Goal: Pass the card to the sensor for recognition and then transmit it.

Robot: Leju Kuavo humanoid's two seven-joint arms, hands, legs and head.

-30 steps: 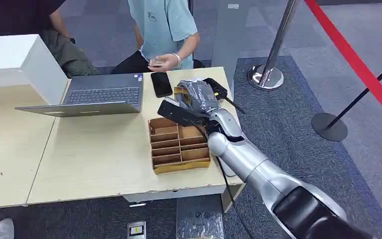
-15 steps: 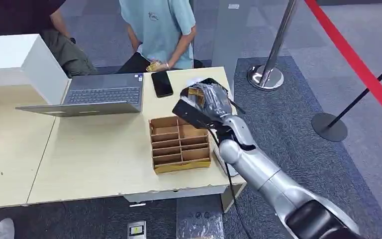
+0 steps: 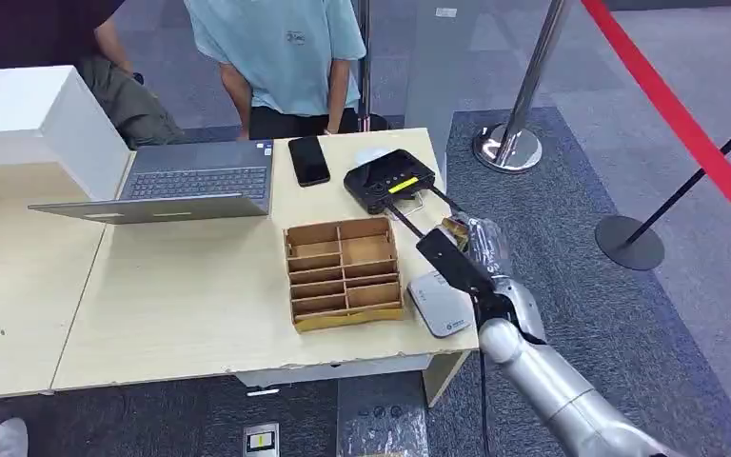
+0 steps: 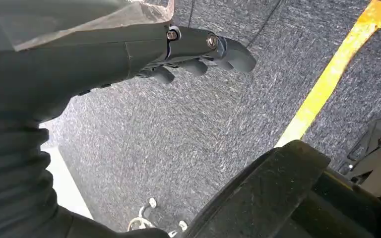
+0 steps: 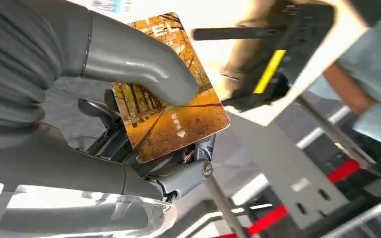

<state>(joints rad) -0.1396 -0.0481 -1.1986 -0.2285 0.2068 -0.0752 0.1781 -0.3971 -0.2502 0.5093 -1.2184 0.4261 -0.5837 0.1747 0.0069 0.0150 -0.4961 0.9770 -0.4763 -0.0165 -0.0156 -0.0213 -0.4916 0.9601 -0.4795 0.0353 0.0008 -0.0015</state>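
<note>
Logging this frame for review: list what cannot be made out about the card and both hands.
- Card, right wrist view: the thumb covers part of its face; the small print is unreadable.
- Right hand, head view: the wrist camera block hides its fingers.
- Left hand, left wrist view: the palm is turned away.

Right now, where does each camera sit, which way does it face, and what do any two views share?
Head view: high on the body, looking forward and down at the table; right arm and right hand show beside the black remote controller.
Left wrist view: behind the hanging left hand, facing grey carpet.
Right wrist view: behind the right hand, whose thumb pins the card, facing the remote controller's yellow strip.
Shared: head and right wrist views both show the right hand, remote controller and person.
</note>
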